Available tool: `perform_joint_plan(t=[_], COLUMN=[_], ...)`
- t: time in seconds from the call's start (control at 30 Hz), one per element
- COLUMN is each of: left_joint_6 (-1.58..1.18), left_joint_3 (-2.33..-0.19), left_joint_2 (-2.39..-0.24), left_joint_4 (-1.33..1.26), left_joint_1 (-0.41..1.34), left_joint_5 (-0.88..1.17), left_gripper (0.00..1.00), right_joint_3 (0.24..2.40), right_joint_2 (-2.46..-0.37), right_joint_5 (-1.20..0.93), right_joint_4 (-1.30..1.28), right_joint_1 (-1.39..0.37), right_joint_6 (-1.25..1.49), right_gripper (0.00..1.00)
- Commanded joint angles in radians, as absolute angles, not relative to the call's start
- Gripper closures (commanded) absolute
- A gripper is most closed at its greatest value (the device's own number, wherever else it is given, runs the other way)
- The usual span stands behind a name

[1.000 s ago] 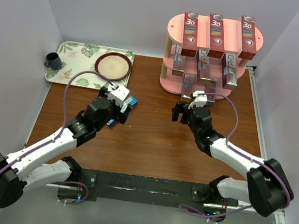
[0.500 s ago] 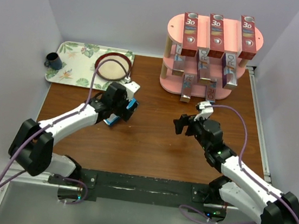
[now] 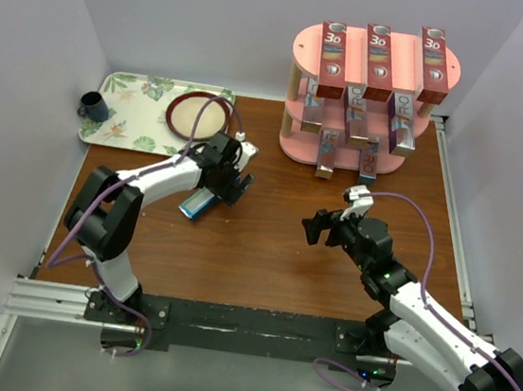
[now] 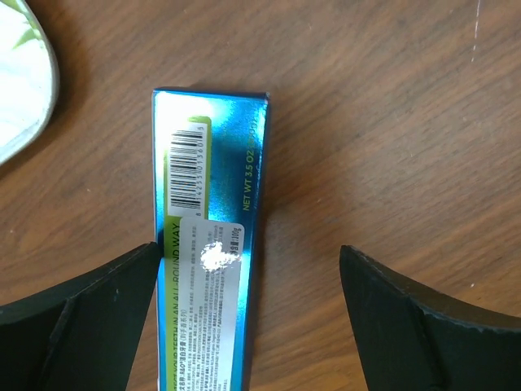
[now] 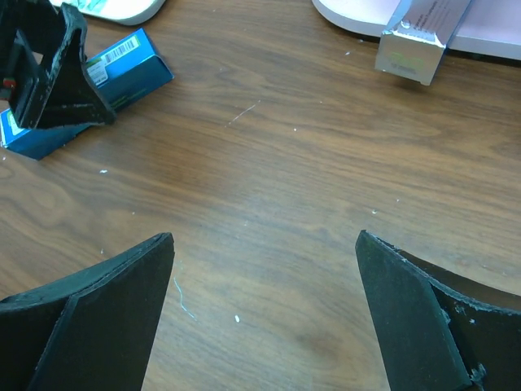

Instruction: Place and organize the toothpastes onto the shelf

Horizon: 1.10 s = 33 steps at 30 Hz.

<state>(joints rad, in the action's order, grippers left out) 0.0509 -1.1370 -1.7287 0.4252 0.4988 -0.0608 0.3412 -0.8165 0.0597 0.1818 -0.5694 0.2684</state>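
A teal-blue toothpaste carton (image 3: 197, 203) lies flat on the wooden table. In the left wrist view the carton (image 4: 207, 244) lies between my jaws, close to the left finger (image 4: 81, 318). My left gripper (image 3: 231, 178) (image 4: 248, 252) is open over it. My right gripper (image 3: 320, 227) (image 5: 264, 240) is open and empty over bare wood, in front of the pink shelf (image 3: 308, 49). The shelf holds three red "3D" cartons (image 3: 334, 59) on top and several silver-white and purple ones on the lower tiers. A silver carton end (image 5: 411, 53) sticks out of the bottom tier.
A floral tray (image 3: 134, 108) at the back left holds a brown-rimmed plate (image 3: 198, 114) and a dark cup (image 3: 92, 105). White walls close in the left, back and right. The teal carton (image 5: 122, 69) and the left gripper show at the right wrist view's upper left.
My left arm has swung its elbow rightward and the gripper has turned and shifted toward the back over the teal carton. My right gripper has drawn back from the shelf.
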Motion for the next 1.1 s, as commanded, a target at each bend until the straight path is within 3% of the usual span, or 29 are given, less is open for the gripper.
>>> perform_joint_plan(t=[0.0,0.17,0.67,1.07], left_joint_6=[0.074,0.078,0.095,0.118], left_joint_3=[-1.192,-1.2,-1.218,-1.252], left_joint_2=[-1.756,-1.805,-1.744,-1.884], left_joint_4=[0.449,0.457,0.417,0.437], left_joint_1=[0.494,0.491,0.483,0.451], left_joint_5=[-0.072,-0.064,-0.147,-0.078], left_gripper=[0.04,0.13,0.07,0.12], right_joint_3=[0.328,0.322,0.313,0.307], right_joint_2=[-0.789,-0.767,-0.742,-0.719], right_joint_5=[0.052,0.063,0.066,0.067], right_joint_4=[0.19,0.186,0.164,0.149], right_joint_1=[-0.572,-0.572,-0.572,-0.572], right_joint_6=[0.262,0.262,0.258,0.255], right_gripper=[0.01,0.01,0.01,0.02])
